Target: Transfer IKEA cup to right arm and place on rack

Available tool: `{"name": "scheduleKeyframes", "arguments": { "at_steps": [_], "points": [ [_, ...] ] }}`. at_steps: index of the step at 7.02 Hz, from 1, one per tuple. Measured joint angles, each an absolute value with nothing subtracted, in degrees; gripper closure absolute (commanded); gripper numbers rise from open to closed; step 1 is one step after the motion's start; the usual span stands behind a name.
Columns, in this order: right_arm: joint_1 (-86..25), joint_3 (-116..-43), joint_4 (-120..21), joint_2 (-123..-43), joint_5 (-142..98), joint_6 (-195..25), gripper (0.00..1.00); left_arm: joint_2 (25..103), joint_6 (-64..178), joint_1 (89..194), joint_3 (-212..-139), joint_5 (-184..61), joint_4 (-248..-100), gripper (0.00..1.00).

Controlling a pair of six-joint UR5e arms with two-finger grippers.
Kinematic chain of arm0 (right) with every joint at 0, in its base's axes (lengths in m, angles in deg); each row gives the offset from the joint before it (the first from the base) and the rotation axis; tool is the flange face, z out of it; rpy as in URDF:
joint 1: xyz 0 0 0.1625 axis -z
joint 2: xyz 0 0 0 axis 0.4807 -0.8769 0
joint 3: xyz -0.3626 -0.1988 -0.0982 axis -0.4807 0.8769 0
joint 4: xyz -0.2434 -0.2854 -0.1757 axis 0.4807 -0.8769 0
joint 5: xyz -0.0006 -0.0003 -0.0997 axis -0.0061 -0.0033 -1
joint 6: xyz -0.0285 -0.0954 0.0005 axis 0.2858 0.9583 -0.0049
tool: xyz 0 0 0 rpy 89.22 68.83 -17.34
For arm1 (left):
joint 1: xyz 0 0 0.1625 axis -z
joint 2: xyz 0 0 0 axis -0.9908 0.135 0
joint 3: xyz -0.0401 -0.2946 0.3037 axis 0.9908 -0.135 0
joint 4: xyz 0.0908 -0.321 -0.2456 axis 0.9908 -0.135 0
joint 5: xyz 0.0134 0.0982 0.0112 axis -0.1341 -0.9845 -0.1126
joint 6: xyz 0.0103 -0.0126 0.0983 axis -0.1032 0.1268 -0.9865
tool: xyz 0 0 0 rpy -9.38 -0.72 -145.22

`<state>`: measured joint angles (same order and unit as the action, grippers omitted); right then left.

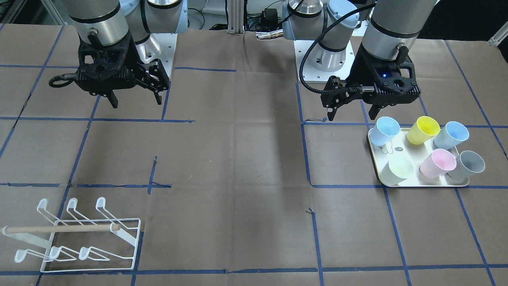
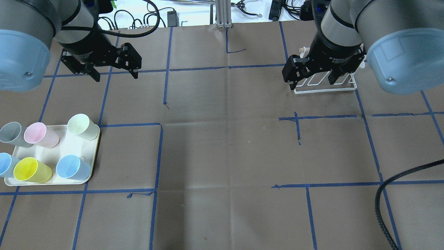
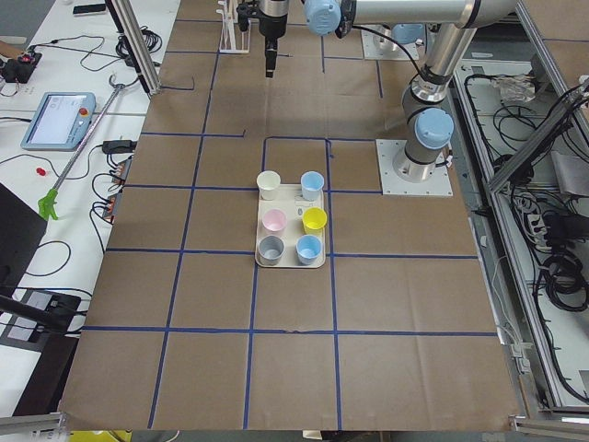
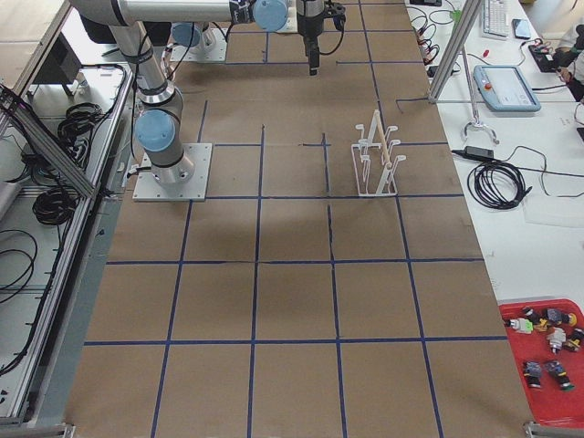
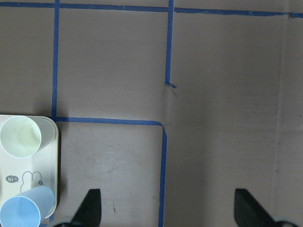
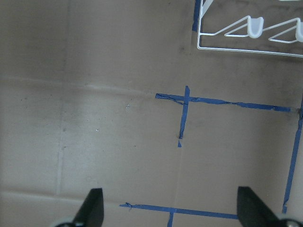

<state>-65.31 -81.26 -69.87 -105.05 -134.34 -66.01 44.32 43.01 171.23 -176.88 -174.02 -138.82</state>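
Note:
Several pastel IKEA cups stand upright on a cream tray: pale green, pink, grey, yellow and two blue ones. My left gripper hangs open and empty above the table, just behind the tray's back corner. In the left wrist view the pale green cup and a blue cup show at the left edge. Across the table my right gripper is open and empty. The white wire rack with its wooden dowel stands bare at the far side.
Brown paper with a blue tape grid covers the table. In the overhead view the right gripper partly hides the rack. Both arm bases sit at the robot's edge, and cables run along the side benches.

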Motion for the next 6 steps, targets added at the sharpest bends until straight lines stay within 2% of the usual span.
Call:
{"name": "scheduleKeyframes", "arguments": {
  "at_steps": [2,6],
  "points": [
    [-65.3,-81.3,-69.9,-105.0,-134.6,-65.9,0.0,44.1,41.5,170.2,-177.6,-174.0,-138.5,0.0],
    [-65.3,-81.3,-70.0,-104.6,-134.4,-66.1,0.0,43.7,26.4,159.7,-179.1,-173.7,-139.0,0.03]
  ]
}}
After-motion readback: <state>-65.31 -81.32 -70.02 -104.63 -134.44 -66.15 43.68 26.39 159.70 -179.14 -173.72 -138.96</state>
